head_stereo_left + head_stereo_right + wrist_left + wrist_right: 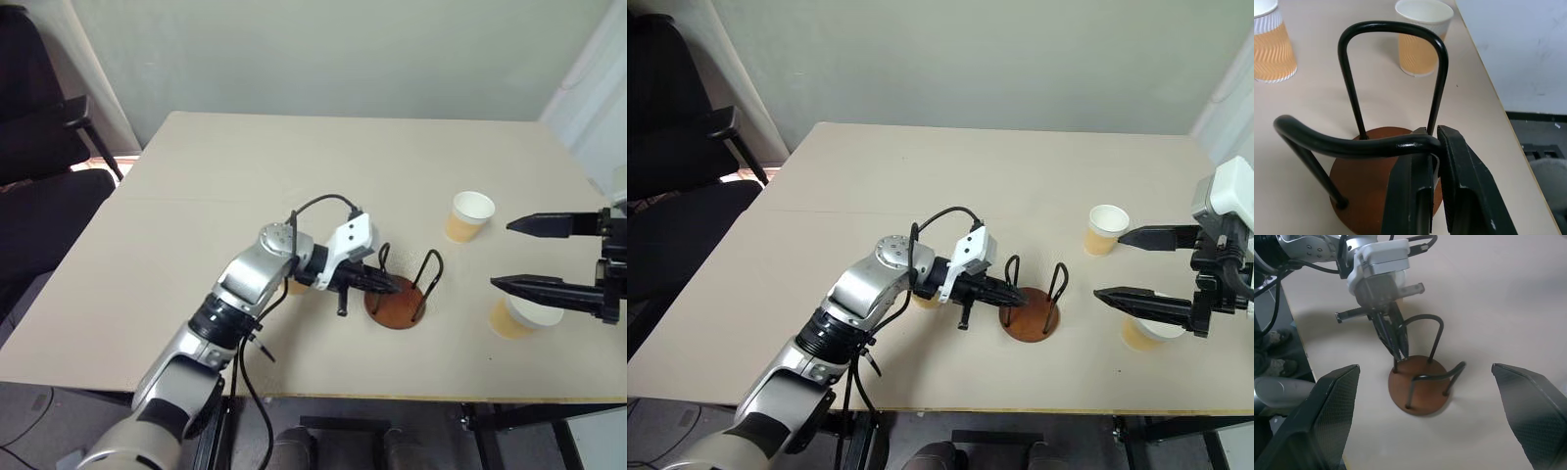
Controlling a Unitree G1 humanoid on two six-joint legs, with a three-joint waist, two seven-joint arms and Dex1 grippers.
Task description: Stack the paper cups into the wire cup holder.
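Beige tabletop carries all items. At the left, a tan paper cup stands mostly hidden behind the left arm's wrist. Left gripper reaches rightward to the wire cup holder; in the left wrist view its fingers are closed on the nearer wire loop, pinching it where the top bend meets the upright. Holder stands upright near the tabletop's front edge, reddish-brown disc base flat on the surface, no cup inside it. Right of the holder, a second paper cup stands upright further back, apart from everything. Third paper cup stands nearer the front edge, partly covered by the lower finger of the right gripper. Right gripper hangs above the tabletop, fingers spread wide apart, holding nothing.
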